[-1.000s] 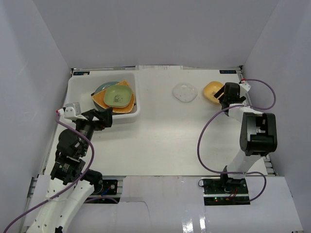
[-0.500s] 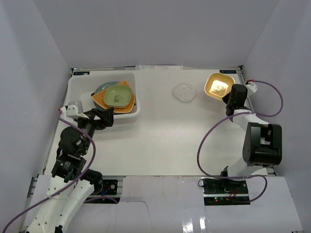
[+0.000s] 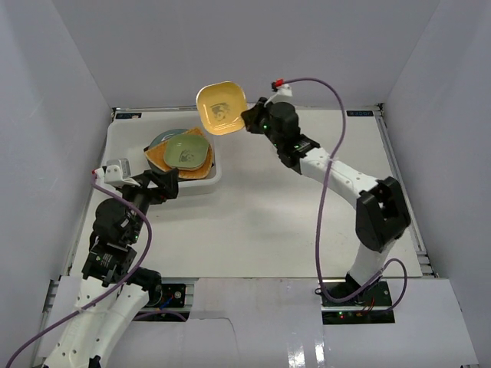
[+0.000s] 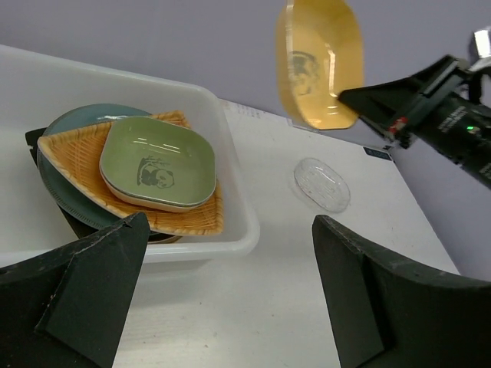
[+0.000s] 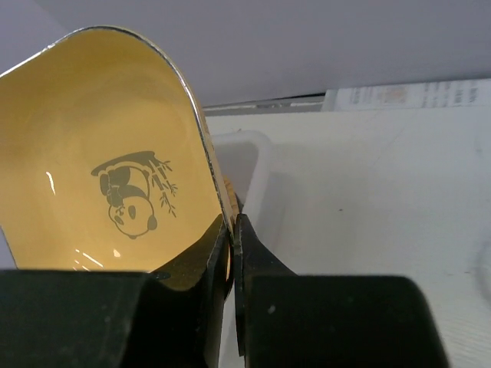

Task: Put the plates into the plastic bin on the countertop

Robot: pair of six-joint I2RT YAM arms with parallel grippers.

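My right gripper (image 3: 249, 120) is shut on the rim of a yellow square plate (image 3: 222, 107) with a panda print (image 5: 130, 201). It holds the plate tilted on edge in the air, just beyond the right rear corner of the plastic bin (image 3: 123, 135). Inside the bin a green panda plate (image 4: 157, 161) tops a tan fan-shaped plate (image 4: 73, 152) and a blue-grey round plate (image 4: 83, 116). A clear small plate (image 4: 322, 184) lies on the countertop (image 3: 261, 222) right of the bin. My left gripper (image 4: 230, 230) is open and empty at the bin's near right corner.
White walls (image 3: 61, 92) enclose the countertop on three sides. My right arm (image 3: 337, 176) stretches diagonally across the back right of the table, its purple cable (image 3: 326, 207) looping beside it. The bin's right rim (image 4: 239, 195) lies close ahead of my left fingers.
My right gripper shut on the yellow plate at the far right, lifted it and swung it left to the bin's rear corner. The left arm has hardly moved.
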